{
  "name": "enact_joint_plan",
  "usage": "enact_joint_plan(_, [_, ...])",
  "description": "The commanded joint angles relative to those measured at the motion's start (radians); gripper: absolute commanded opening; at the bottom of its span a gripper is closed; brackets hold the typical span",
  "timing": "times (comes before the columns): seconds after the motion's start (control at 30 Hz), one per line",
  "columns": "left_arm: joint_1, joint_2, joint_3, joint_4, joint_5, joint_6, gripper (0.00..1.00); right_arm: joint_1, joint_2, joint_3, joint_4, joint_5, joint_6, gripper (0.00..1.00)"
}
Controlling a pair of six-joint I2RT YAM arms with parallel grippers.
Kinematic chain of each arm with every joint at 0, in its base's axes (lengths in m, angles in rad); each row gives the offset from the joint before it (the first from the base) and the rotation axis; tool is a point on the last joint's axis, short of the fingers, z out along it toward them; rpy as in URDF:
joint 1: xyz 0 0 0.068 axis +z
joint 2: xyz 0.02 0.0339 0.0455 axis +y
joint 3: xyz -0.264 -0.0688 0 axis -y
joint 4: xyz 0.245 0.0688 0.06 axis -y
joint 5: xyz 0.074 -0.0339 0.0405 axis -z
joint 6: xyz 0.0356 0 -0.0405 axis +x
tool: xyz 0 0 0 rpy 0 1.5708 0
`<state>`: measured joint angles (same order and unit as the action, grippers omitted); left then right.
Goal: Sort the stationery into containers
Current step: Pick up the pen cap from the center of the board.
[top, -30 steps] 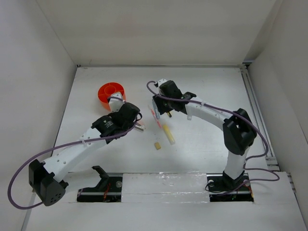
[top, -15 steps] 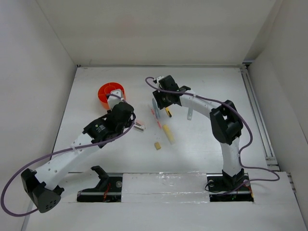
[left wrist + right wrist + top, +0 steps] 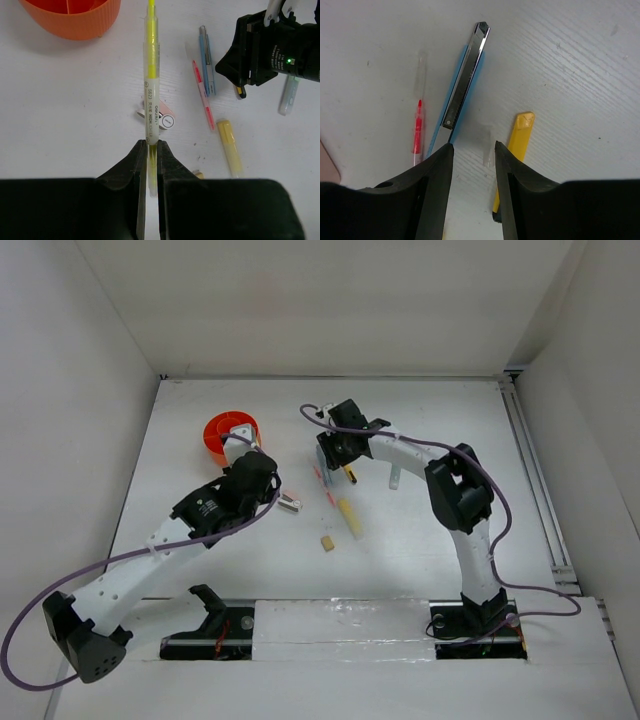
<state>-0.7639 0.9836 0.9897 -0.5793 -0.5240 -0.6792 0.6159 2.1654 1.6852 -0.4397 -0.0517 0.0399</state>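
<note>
My left gripper (image 3: 150, 145) is shut on a yellow highlighter (image 3: 151, 85), which points toward the orange cup (image 3: 75, 17) with inner dividers. On the table lie a grey-blue utility knife (image 3: 206, 60), a pink-red pen (image 3: 204, 95), a pale yellow marker (image 3: 230, 147), a pale grey marker (image 3: 289, 95), a pink-grey block (image 3: 162, 116) and a tan eraser (image 3: 198, 174). My right gripper (image 3: 474, 150) hovers low and open; the grey-blue utility knife (image 3: 462, 87) passes under its left finger and a yellow pen (image 3: 517, 142) lies by its right finger. Only a small clear sliver on the table lies between the fingers.
In the top view the cup (image 3: 228, 432) stands at the back left, just beyond my left gripper (image 3: 262, 475). My right gripper (image 3: 335, 455) is over the pen cluster at mid-table. White walls enclose the table on three sides.
The right gripper's jaws have narrowed and the arm has folded in, moving slightly back over the pens. The left arm rose a little with the highlighter, then held still.
</note>
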Motion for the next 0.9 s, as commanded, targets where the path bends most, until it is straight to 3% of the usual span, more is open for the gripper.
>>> enact_joint_plan(0.0, [0.003,0.004,0.012,0.016,-0.002,0.013,0.00,0.002,0.019,0.045,-0.001,-0.017,-0.012,0.44])
enact_joint_plan(0.53, [0.003,0.004,0.012,0.016,0.007,0.023,0.00,-0.007,0.071,0.064,-0.065,0.068,-0.012,0.40])
enact_joint_plan(0.67, [0.003,0.013,0.012,0.016,0.007,0.023,0.00,-0.007,0.071,0.053,-0.077,0.090,-0.003,0.33])
enact_joint_plan(0.87, [0.003,0.013,0.021,0.016,0.016,0.023,0.00,-0.016,0.071,0.030,-0.077,0.079,0.006,0.11])
